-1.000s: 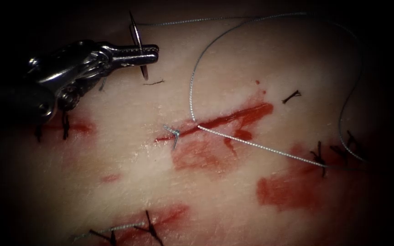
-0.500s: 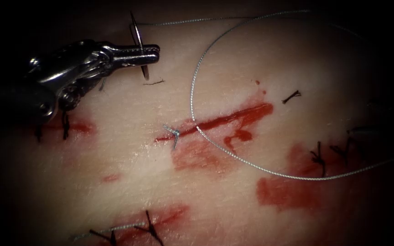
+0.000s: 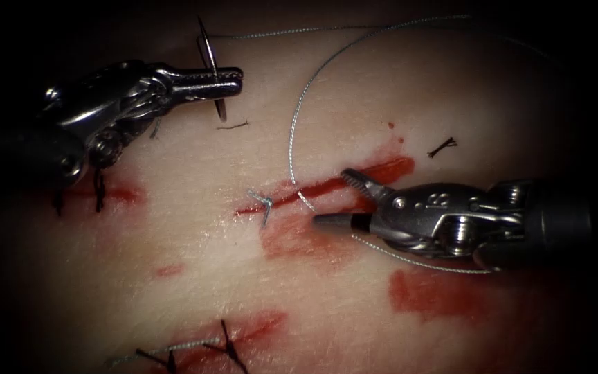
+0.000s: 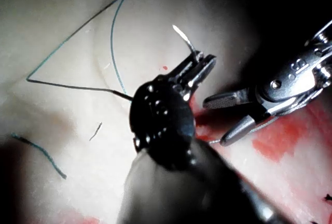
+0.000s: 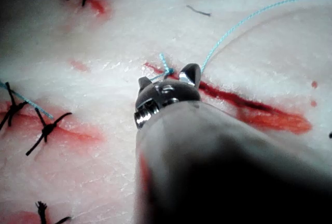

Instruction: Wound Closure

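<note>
right hand arrived at cut, wide; left hand holds needle mid-curve

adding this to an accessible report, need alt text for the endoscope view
The left tool holds the curved needle near mid-curve, clear of the tissue, up and left of the cut. The right tool, jaws open and holding nothing, sits over the cut where the thread enters.
</note>
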Robot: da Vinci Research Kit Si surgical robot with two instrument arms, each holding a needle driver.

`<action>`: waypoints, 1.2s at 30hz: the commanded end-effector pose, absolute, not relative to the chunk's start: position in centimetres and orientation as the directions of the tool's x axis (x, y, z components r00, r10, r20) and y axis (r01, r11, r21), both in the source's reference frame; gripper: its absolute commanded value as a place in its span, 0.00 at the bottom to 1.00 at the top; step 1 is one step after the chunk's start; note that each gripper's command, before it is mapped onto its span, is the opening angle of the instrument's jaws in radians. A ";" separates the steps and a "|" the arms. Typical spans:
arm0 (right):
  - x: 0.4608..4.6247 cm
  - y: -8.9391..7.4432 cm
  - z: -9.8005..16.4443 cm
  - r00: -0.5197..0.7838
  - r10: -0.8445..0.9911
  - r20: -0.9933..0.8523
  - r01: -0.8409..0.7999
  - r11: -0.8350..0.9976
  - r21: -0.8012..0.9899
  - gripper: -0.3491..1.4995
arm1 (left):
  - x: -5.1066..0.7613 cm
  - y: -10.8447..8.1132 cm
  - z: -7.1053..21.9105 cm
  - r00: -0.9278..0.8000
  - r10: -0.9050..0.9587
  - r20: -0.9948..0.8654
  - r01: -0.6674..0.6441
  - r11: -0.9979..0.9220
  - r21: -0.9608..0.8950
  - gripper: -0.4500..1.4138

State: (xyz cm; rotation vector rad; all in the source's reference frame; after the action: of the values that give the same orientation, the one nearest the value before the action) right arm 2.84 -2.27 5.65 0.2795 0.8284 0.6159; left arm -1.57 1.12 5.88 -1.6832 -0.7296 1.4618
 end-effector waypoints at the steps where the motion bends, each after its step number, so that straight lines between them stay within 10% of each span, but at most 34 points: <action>1: 3.03 -2.4 5.9 0.542 0.611 -0.577 -0.399 0.791 0.464 0.74 | -1.62 1.1 5.9 0.176 0.824 -0.538 -0.065 -0.535 -0.842 0.00; 13: 2.99 -2.3 6.7 0.631 0.590 -0.503 -0.518 0.804 0.293 0.75 | -1.61 1.1 5.9 0.176 0.825 -0.537 -0.065 -0.535 -0.842 0.00; 15: 2.95 -2.3 6.7 0.650 0.591 -0.478 -0.521 0.804 0.286 0.53 | -1.62 1.1 5.9 0.176 0.825 -0.537 -0.065 -0.535 -0.842 0.00; 17: 2.90 -2.3 6.7 0.665 0.593 -0.454 -0.525 0.803 0.280 0.00 | -1.62 1.1 5.9 0.176 0.825 -0.537 -0.065 -0.535 -0.842 0.00; 36: 2.50 -2.4 6.3 0.706 0.582 -0.404 -0.497 0.813 0.303 0.00 | -1.61 1.1 5.9 0.177 0.824 -0.538 -0.068 -0.535 -0.842 0.00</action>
State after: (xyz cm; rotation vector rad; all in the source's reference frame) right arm 2.44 -2.36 6.24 0.1761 0.5058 0.6024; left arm -1.57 1.12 5.87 -1.6825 -0.7267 1.4608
